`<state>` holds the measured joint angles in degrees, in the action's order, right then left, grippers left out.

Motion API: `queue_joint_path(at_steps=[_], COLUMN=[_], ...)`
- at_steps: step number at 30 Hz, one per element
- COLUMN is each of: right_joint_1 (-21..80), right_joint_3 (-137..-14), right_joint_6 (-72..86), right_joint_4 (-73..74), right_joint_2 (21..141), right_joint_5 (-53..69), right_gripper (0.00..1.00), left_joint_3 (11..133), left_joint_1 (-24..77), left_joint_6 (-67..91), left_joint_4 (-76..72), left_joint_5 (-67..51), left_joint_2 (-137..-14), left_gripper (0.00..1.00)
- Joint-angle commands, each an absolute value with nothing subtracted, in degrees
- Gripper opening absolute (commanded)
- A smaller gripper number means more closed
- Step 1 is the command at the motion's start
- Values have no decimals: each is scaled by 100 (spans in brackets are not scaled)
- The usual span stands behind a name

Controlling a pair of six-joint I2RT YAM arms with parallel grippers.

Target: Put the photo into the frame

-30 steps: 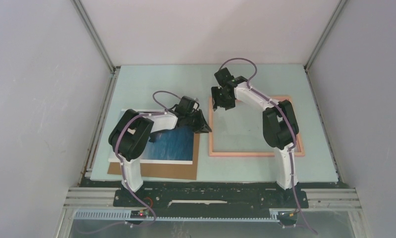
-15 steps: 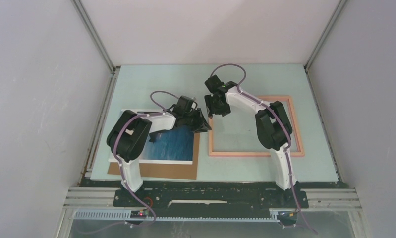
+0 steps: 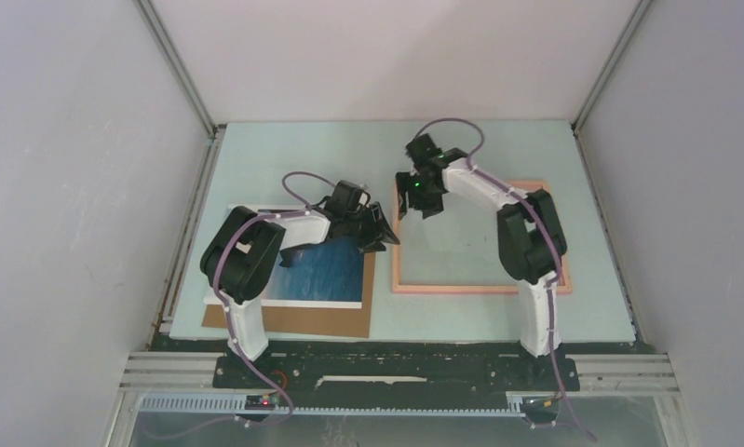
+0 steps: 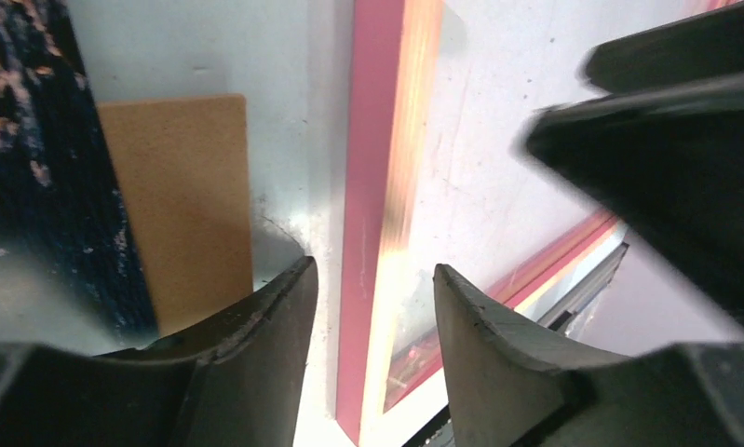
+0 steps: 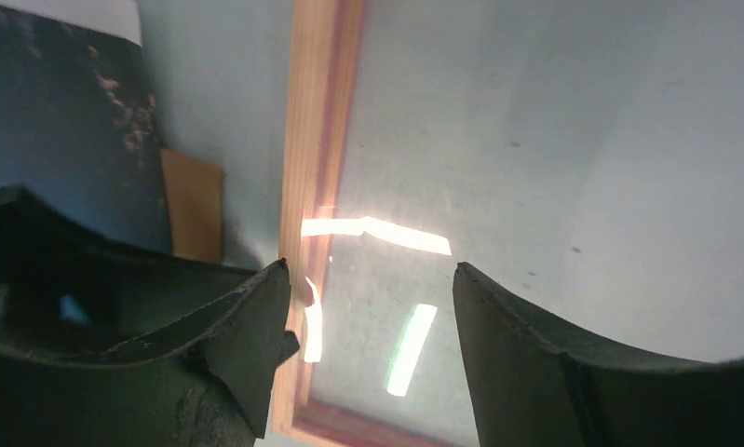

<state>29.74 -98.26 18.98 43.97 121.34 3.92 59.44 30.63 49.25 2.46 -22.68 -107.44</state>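
The frame [image 3: 480, 290], a thin salmon-pink rectangle with a see-through middle, lies flat on the right half of the table. The photo [image 3: 335, 270], blue sea with a white border, lies to its left on a brown cardboard sheet [image 3: 293, 321]. My left gripper [image 3: 383, 237] sits low at the frame's left rail [image 4: 372, 186]. It is open [image 4: 373, 270], its jaws straddling that rail with a gap on each side. My right gripper [image 3: 420, 197] hangs open [image 5: 371, 267] over the frame's far left corner, above the rail [image 5: 317, 140] and holding nothing.
Grey enclosure walls stand close on the left, right and back. The cardboard corner [image 4: 182, 205] and the photo's dark edge [image 4: 33, 186] lie just left of the left fingers. My two wrists are close together, the right one [image 4: 666, 140] looming beside the left.
The right wrist swung left toward the left gripper, then back right over the frame's far left corner. The left arm, frame and photo stay where they were.
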Motion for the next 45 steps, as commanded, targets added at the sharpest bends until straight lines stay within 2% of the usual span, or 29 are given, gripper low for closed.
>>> queue_joint_path(at_steps=[1,5,11,16,27,45], right_joint_1=[2169,1086,-397,-1072,-1916,-2240], right_joint_3=[-9769,-9082,-8079,-7723,-7620,-7760], right_joint_6=[2180,2227,2133,1982,2009,1811], right_joint_4=[4039,3809,3691,3760,3605,3730], right_joint_2=[11035,10553,9957,9719,9894,10243], right_joint_5=[1116,1551,1750,1372,1303,1395], right_gripper=[73,73,73,73,73,72], left_joint_3=[6358,6458,6472,6383,6265,6186], left_joint_1=[3164,3190,3181,3172,3138,3092], left_joint_6=[4682,4636,4486,4522,4458,4196], left_joint_4=[475,725,1043,976,1065,1352], left_joint_5=[-2213,-2164,-1975,-1973,-1826,-1764], left_joint_2=[-10820,-10991,-11055,-10961,-10826,-10536], left_gripper=[60,58,45,29,9,9])
